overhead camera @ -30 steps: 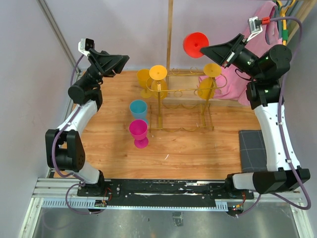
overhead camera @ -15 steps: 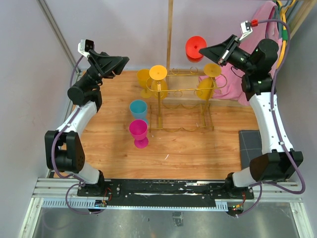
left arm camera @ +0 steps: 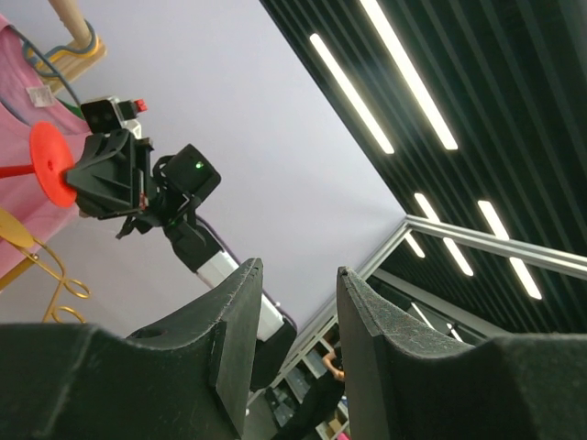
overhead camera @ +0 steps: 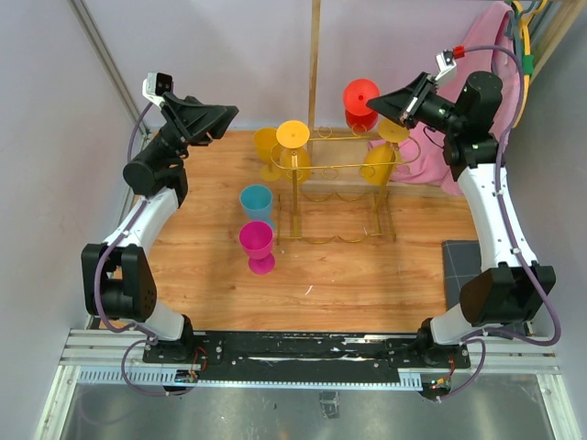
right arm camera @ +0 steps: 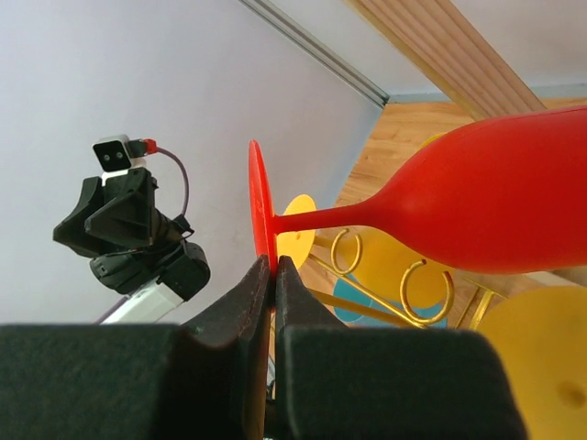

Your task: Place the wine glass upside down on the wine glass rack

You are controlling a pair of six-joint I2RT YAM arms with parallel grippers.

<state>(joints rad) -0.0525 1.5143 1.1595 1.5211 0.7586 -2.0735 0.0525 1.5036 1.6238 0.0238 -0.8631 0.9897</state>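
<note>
My right gripper (overhead camera: pixel 378 101) is shut on the flat foot of a red wine glass (overhead camera: pixel 359 99) and holds it upside down, foot up, above the far right part of the gold wire rack (overhead camera: pixel 341 170). In the right wrist view the fingers (right arm camera: pixel 248 293) pinch the red foot's rim, and the red bowl (right arm camera: pixel 495 206) hangs over the rack's gold loops (right arm camera: pixel 424 291). Two yellow glasses (overhead camera: pixel 293 137) hang upside down on the rack. My left gripper (overhead camera: pixel 225 117) is open and empty, raised high at the far left, pointing toward the rack.
A blue cup (overhead camera: pixel 257 201) and a magenta goblet (overhead camera: pixel 257 244) stand on the wooden table left of the rack. A tall wooden pole (overhead camera: pixel 315 64) rises behind the rack. Pink cloth (overhead camera: pixel 481 55) hangs at the far right. A dark grey mat (overhead camera: pixel 468 266) lies at the right edge.
My right gripper has brought the red glass down and toward the rack; its foot now faces up with the bowl lower over the far right rails. The left arm has not moved.
</note>
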